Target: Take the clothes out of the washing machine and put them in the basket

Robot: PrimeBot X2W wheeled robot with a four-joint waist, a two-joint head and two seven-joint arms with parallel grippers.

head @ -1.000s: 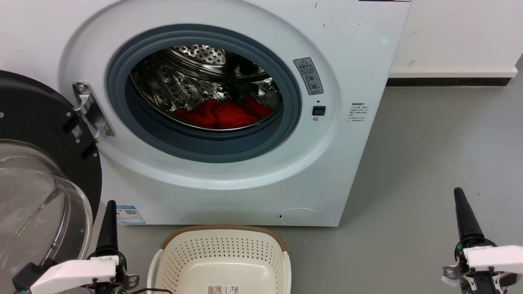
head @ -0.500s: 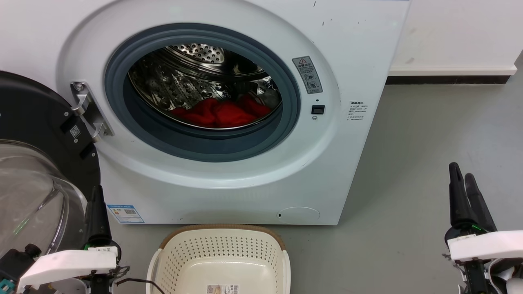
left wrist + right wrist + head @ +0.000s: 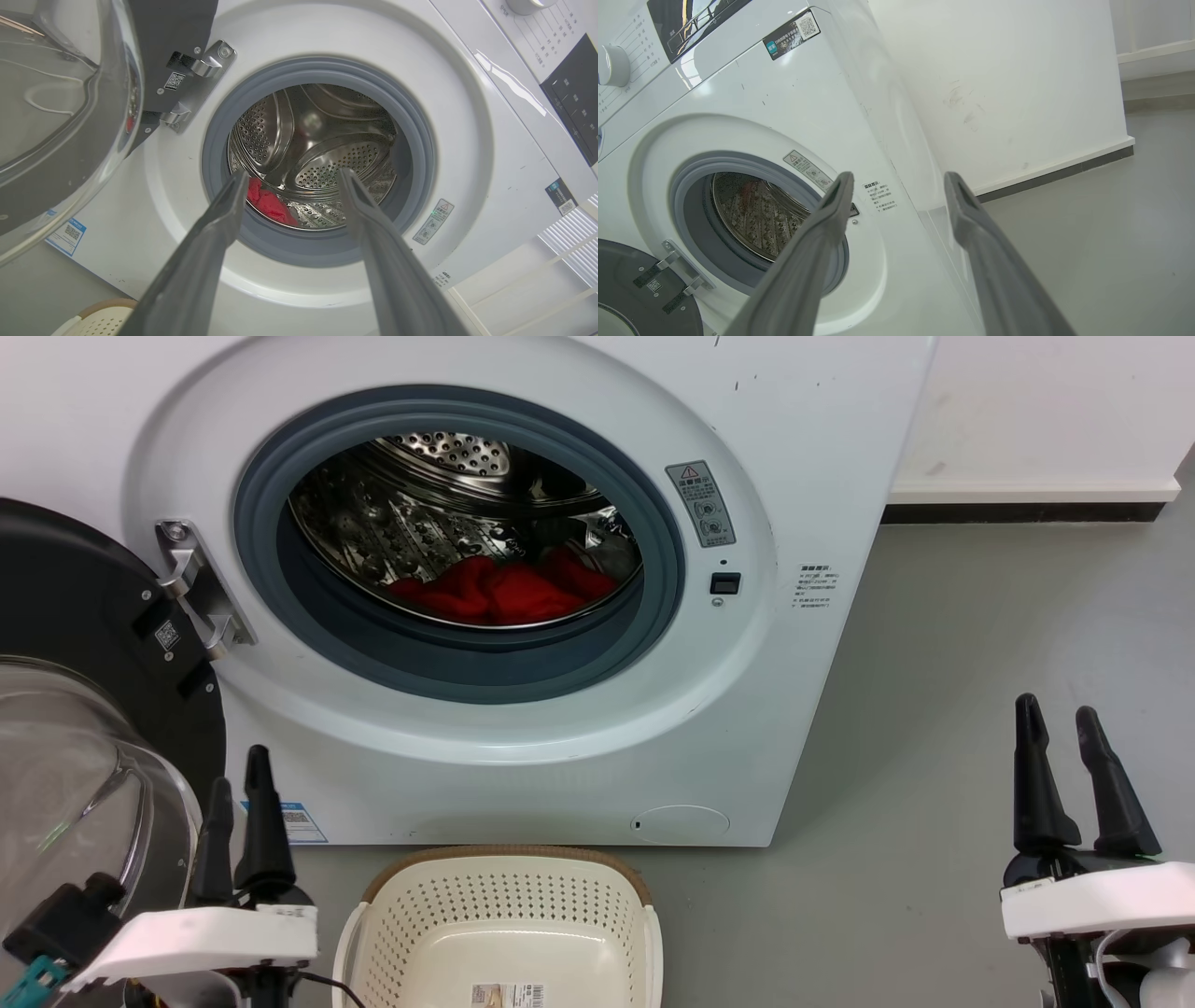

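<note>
We cannot read the stickers; the clothes lie in the drum, well beyond our left pincer and right pincer, both spread and empty.

The basket runs off the bottom edge; the sticker print is unreadable.

White washing machine with grey porthole rim and shiny perforated steel drum; plain red clothes inside it; cream perforated basket, brown-rimmed, before it; grey floor beside it.
</note>
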